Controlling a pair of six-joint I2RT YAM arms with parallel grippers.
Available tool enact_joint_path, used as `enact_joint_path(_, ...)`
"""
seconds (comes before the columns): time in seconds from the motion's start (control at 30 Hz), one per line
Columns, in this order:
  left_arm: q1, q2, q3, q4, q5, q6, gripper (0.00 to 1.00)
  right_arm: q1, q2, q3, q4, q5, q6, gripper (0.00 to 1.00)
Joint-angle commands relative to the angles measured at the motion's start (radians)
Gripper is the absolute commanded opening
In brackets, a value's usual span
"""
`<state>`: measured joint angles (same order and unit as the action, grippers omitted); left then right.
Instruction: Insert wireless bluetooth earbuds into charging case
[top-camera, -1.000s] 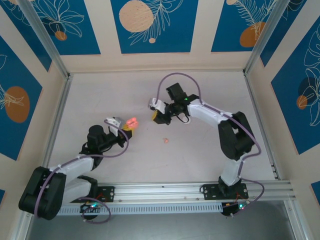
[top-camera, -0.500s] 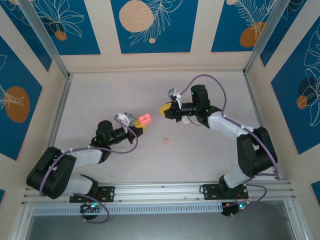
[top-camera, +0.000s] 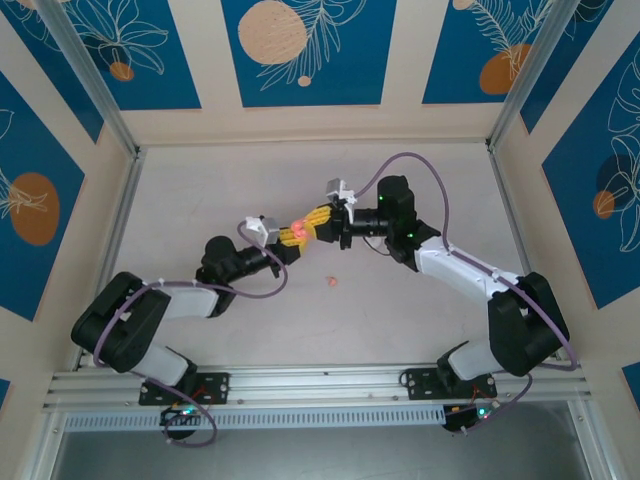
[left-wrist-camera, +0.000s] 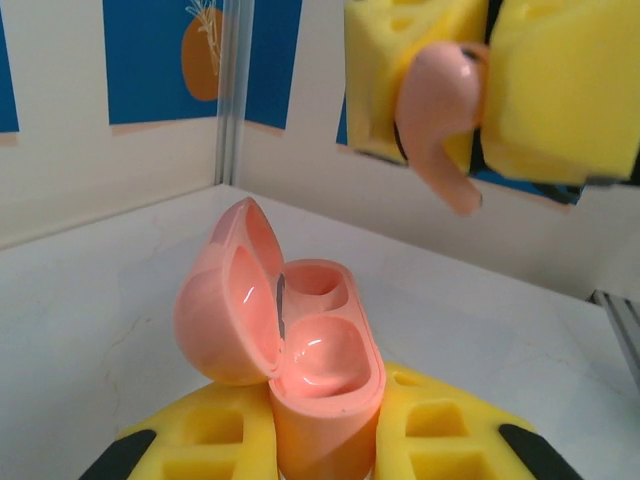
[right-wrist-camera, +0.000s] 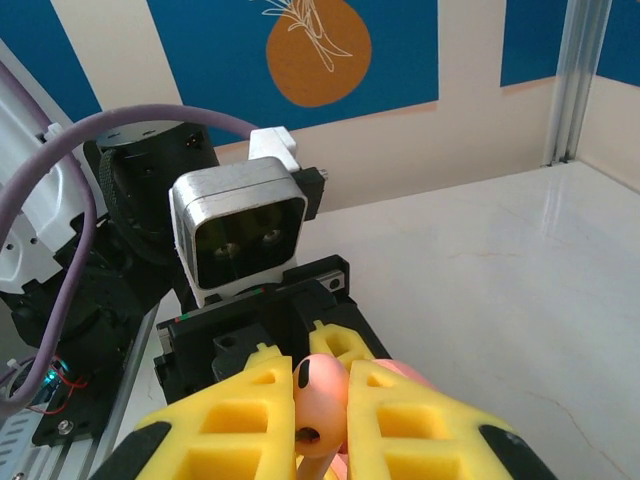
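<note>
charging case (left-wrist-camera: 322, 352) base hidden (lid open) | earbud (left-wrist-camera: 445, 100) top hidden

A pale, faintly marbled counter (top-camera: 420, 320) lies at centre. Cream walls (top-camera: 400, 60) at 9, 12 and 3 o'clock carry blue panels (top-camera: 340, 60) with orange discs and white leaf drawings. Aluminium posts (top-camera: 85, 70) stand at 10 and 2 o'clock; a rail (top-camera: 330, 378) runs along 6.

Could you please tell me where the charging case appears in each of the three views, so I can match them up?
Top external: case mid-picture, where both arms' tips meet.
Left wrist: lower centre, lid open, gripped between the left fingers.
Right wrist: likely the pink sliver behind the right fingers, bottom centre.
Shared landmark: the earbud pinched in the right fingers, close to the case.
</note>
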<state>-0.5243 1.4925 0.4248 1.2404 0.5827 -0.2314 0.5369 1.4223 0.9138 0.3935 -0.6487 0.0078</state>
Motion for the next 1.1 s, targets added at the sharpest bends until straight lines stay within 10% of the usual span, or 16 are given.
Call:
enact_joint_path(0.0, -0.014, 0.019, 0.029, 0.108, 0.024, -0.047, 0.16, 0.019, 0.012, 0.007, 0.039, 0.041, -0.007, 0.14)
enact_joint_path(1.07, -0.024, 0.015, 0.061, 0.167, -0.002, -0.16, 0.15, 0.057, 0.09, 0.004, 0.1, 0.064, -0.04, 0.15)
